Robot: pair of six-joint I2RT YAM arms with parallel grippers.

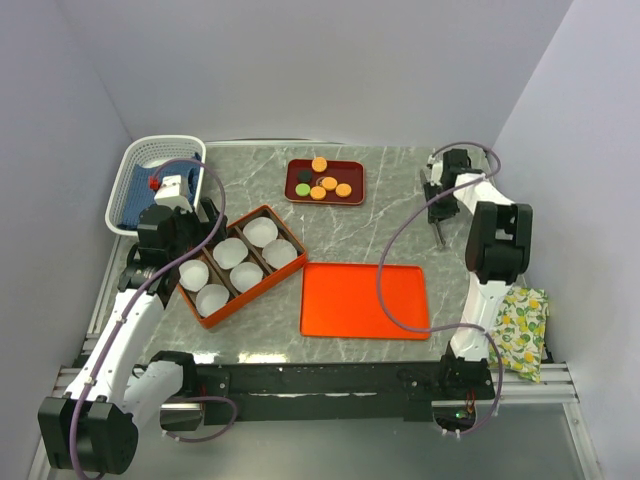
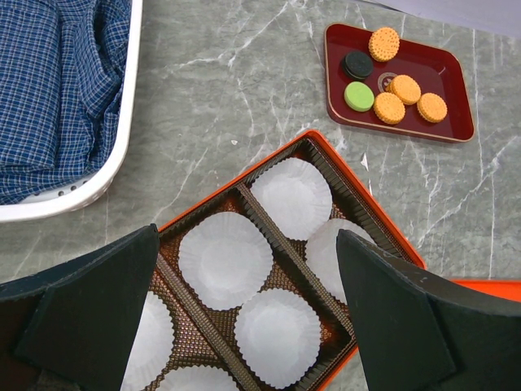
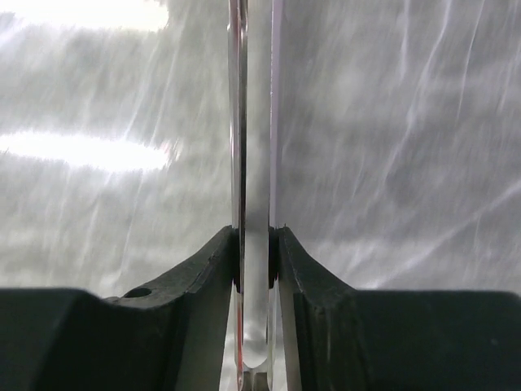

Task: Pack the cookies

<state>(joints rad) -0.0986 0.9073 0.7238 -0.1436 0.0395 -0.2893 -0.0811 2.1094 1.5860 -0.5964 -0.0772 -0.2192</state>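
Where the desk (image 1: pixel 400 170) is reaching its 10 o'clock corner, basket: a white basket (image 1: pixel 150 160) is holding a blue checked cloth (image 2: pixel 57 90), well apart from the cookies.
Left jaws: on the left arm (image 1: pixel 130 320), they are hanging spread wide, gripping nothing, over the 9 o'clock end of the box.
Box: an orange box (image 1: pixel 286 236) is lying skewed at 9 o'clock on the desk, with six white paper cups (image 1: pixel 246 276) sitting empty in its compartments.
Cookies: six cookies (image 1: pixel 328 184), four orange, one green and one black, are lying flat on a dark red tray (image 1: pixel 352 170) at 12 o'clock on the desk. They are lying toward 2 o'clock from the left jaws and toward 9 o'clock from the right jaws. Being round, they are offering no long axis.
Lid: an orange lid (image 1: pixel 365 300) is lying at 6 o'clock, just beside the box.
Right jaws: on the right arm (image 1: pixel 497 240), they are pressing together on a thin metal tool (image 3: pixel 256 122), probably tongs. Its long axis is running 12 to 6 o'clock in the top view, with the free end pointing at 6, away from the tray.
Coming move: the right arm is looking slightly nearer and is carrying the tool, so it is probably needing to swing that free end round toward 9 o'clock.
Cloth: a lemon-print cloth (image 1: pixel 522 320) is lying on the desk at 4 o'clock.
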